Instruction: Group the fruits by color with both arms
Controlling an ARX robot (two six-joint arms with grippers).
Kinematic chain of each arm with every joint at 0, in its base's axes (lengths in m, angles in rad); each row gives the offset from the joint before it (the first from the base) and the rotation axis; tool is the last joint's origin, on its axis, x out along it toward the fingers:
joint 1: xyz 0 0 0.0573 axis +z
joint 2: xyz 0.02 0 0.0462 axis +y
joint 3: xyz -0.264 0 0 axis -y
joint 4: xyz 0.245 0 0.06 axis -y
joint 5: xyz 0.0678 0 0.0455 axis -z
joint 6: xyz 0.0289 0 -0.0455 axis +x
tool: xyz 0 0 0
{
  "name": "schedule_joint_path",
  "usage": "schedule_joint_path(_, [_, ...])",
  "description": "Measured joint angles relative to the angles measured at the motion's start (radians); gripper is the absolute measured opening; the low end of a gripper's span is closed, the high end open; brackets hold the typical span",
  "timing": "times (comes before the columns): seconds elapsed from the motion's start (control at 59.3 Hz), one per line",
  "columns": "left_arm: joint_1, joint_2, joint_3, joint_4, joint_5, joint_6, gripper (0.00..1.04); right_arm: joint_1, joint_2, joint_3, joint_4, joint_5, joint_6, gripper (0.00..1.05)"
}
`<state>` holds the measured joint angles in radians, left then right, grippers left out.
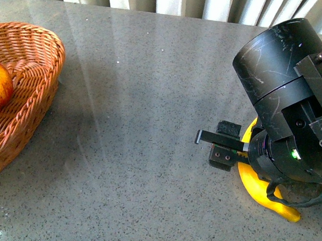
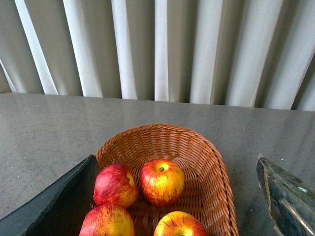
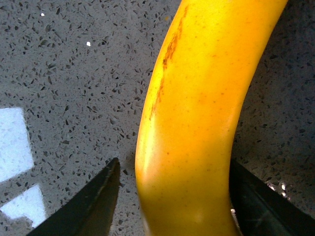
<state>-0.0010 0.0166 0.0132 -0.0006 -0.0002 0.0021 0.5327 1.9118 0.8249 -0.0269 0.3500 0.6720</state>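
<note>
On the tabletop (image 1: 152, 97) at your right side, the banana (image 1: 256, 188) lay under the right hand (image 1: 222, 144). From the wrist view its long axis ran straight between the two fingers (image 3: 93, 206), which stood apart on either side with a gap showing at one, so you had the hand open and straddling it, not yet gripping. Your left hand (image 2: 172, 196) hung open over the basket (image 2: 221, 172) of apples (image 2: 161, 181), well apart from the banana; the right arm was clearly nearer.
</note>
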Motion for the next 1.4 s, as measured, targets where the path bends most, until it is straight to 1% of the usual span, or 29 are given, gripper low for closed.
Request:
schedule_joint_path(0.067, [0.0,0.0,0.0,0.0,0.0,0.0,0.96,0.003,-0.01,-0.002,0.001,-0.005,0.0,0.44])
schedule_joint_path(0.118, [0.0,0.0,0.0,0.0,0.0,0.0,0.96,0.005,-0.022,-0.003,0.002,-0.012,-0.001,0.39])
schedule_joint_path(0.169, [0.0,0.0,0.0,0.0,0.0,0.0,0.96,0.008,-0.034,-0.004,0.008,-0.021,-0.001,0.37])
schedule_joint_path(0.354, [0.0,0.0,0.0,0.0,0.0,0.0,0.96,0.028,-0.126,-0.007,0.046,-0.04,-0.008,0.36])
schedule_joint_path(0.455, [0.0,0.0,0.0,0.0,0.0,0.0,0.96,0.05,-0.244,-0.014,0.064,-0.04,-0.025,0.36])
schedule_joint_path(0.573, [0.0,0.0,0.0,0.0,0.0,0.0,0.96,0.055,-0.394,-0.039,0.061,0.003,-0.09,0.36])
schedule_joint_path(0.658, [0.0,0.0,0.0,0.0,0.0,0.0,0.96,0.036,-0.479,-0.061,0.041,0.03,-0.146,0.36])
schedule_joint_path(0.725, [0.0,0.0,0.0,0.0,0.0,0.0,0.96,0.004,-0.547,-0.088,0.017,0.043,-0.202,0.36])
schedule_joint_path(0.843, [0.0,0.0,0.0,0.0,0.0,0.0,0.96,-0.085,-0.655,-0.146,-0.04,0.018,-0.294,0.36])
schedule_joint_path(0.928, [0.0,0.0,0.0,0.0,0.0,0.0,0.96,-0.179,-0.732,-0.19,-0.097,-0.017,-0.368,0.36])
schedule_joint_path(0.961, [0.0,0.0,0.0,0.0,0.0,0.0,0.96,-0.203,-0.749,-0.2,-0.106,-0.026,-0.387,0.36])
schedule_joint_path(1.012, [0.0,0.0,0.0,0.0,0.0,0.0,0.96,-0.285,-0.8,-0.233,-0.13,-0.057,-0.442,0.36])
schedule_joint_path(1.096, [0.0,0.0,0.0,0.0,0.0,0.0,0.96,-0.393,-0.84,-0.284,-0.137,-0.093,-0.518,0.36])
schedule_joint_path(1.147, [0.0,0.0,0.0,0.0,0.0,0.0,0.96,-0.435,-0.842,-0.311,-0.137,-0.107,-0.545,0.36])
schedule_joint_path(1.181, [0.0,0.0,0.0,0.0,0.0,0.0,0.96,-0.455,-0.84,-0.33,-0.132,-0.114,-0.559,0.36])
schedule_joint_path(1.332, [0.0,0.0,0.0,0.0,0.0,0.0,0.96,-0.488,-0.822,-0.377,-0.102,-0.134,-0.581,0.36])
schedule_joint_path(1.366, [0.0,0.0,0.0,0.0,0.0,0.0,0.96,-0.492,-0.816,-0.385,-0.094,-0.133,-0.587,0.38])
schedule_joint_path(1.4, [0.0,0.0,0.0,0.0,0.0,0.0,0.96,-0.498,-0.811,-0.394,-0.085,-0.134,-0.586,0.44])
